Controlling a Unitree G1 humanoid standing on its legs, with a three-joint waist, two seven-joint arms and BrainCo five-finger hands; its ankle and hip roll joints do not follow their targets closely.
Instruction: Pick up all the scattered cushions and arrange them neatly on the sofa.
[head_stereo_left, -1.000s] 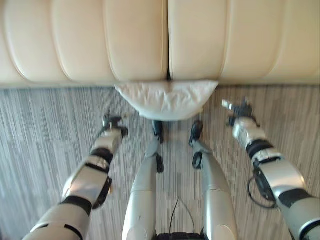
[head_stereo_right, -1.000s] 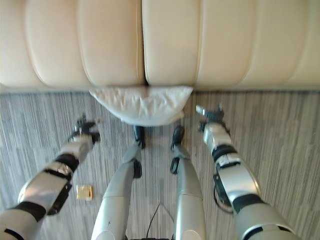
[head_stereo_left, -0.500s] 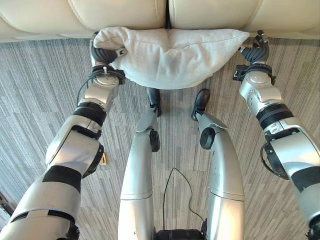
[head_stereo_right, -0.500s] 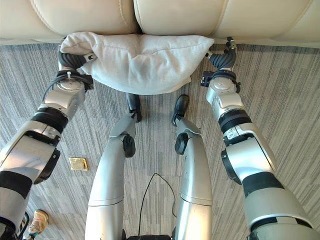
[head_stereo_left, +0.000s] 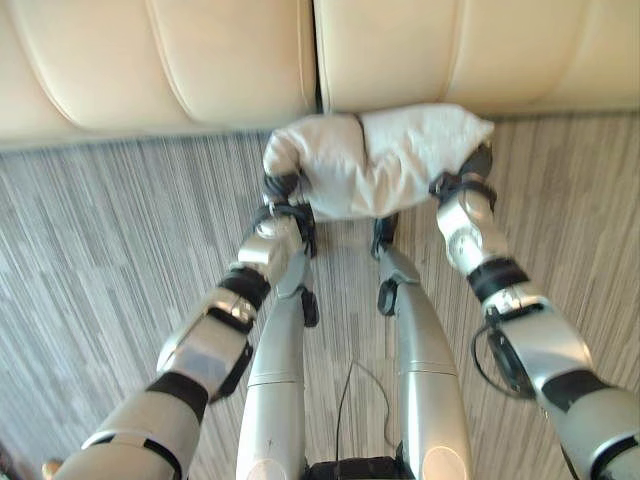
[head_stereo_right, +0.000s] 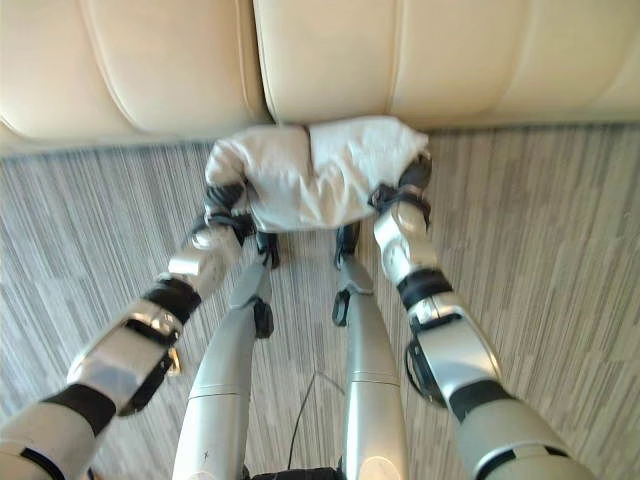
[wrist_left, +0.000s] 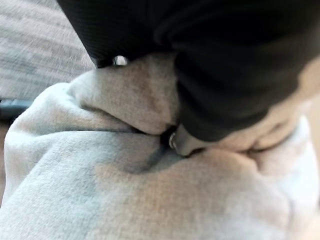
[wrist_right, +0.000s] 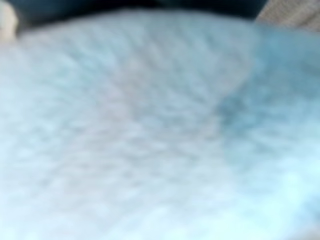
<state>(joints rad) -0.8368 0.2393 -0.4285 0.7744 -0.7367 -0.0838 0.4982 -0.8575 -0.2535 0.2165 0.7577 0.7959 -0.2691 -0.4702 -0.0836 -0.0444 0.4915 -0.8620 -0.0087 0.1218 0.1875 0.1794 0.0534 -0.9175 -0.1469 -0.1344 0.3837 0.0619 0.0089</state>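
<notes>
Both arms reach forward over striped grey carpet (head_stereo_left: 120, 250); left hand (head_stereo_left: 283, 187) and right hand (head_stereo_left: 474, 166) press against opposite ends of white cushion (head_stereo_left: 385, 160), squeezing it into bunched lump between them; left wrist view shows cloth folded against dark hand cover, fingers buried in fabric, so grip cannot be told; same for right; cushion sits at sofa's foot, just below cream sofa (head_stereo_left: 200, 60) front edge; judged: lift in hand, placing and tidying on seat not yet done.
</notes>
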